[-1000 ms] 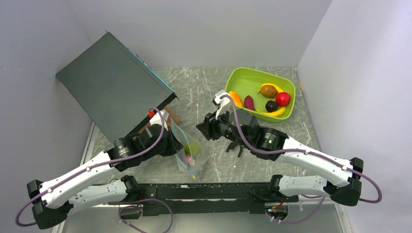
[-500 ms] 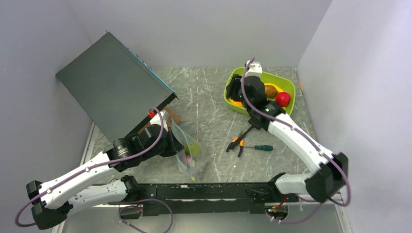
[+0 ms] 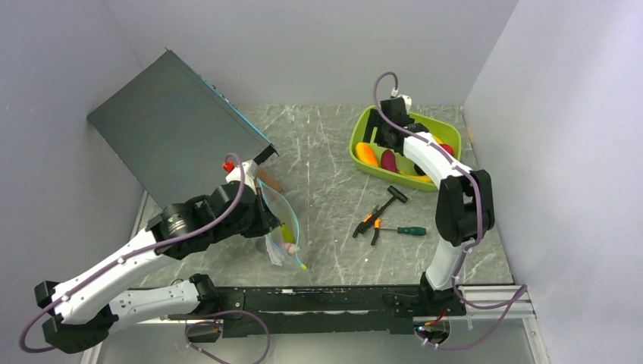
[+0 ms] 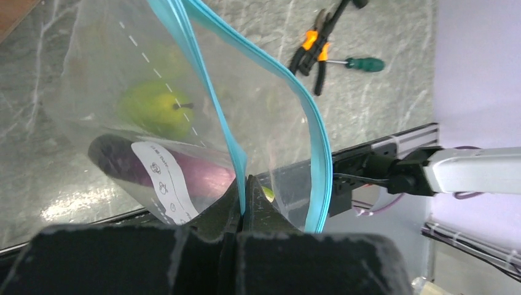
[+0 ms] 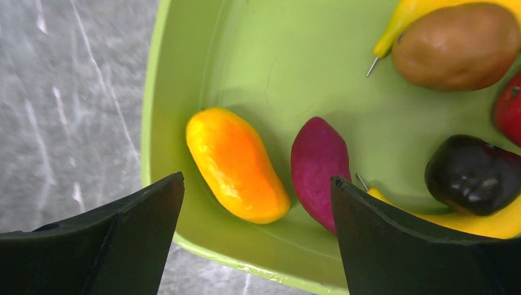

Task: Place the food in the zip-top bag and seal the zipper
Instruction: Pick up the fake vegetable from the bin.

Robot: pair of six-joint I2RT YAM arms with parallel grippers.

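Nearest, the left gripper is clamped on one strip of the blue-green zipper, holding the zip-top bag with its mouth spread apart over the table. A white patch on the bag carries small printed symbols, too small to read. Two pieces of food sit clearly inside: one green apple and one purple piece. A third yellow-green bit by the fingers is mostly hidden.

Farther out and to the right lie one pair of black-and-orange pliers and one green-handled screwdriver, just beside each other.

At the far right, the right gripper hangs spread wide and empty over the lime-green tray. Under it lie an orange piece and a magenta piece, then a brown pear, a dark plum, a red piece cut off by the frame, and yellow bananas, largely covered.
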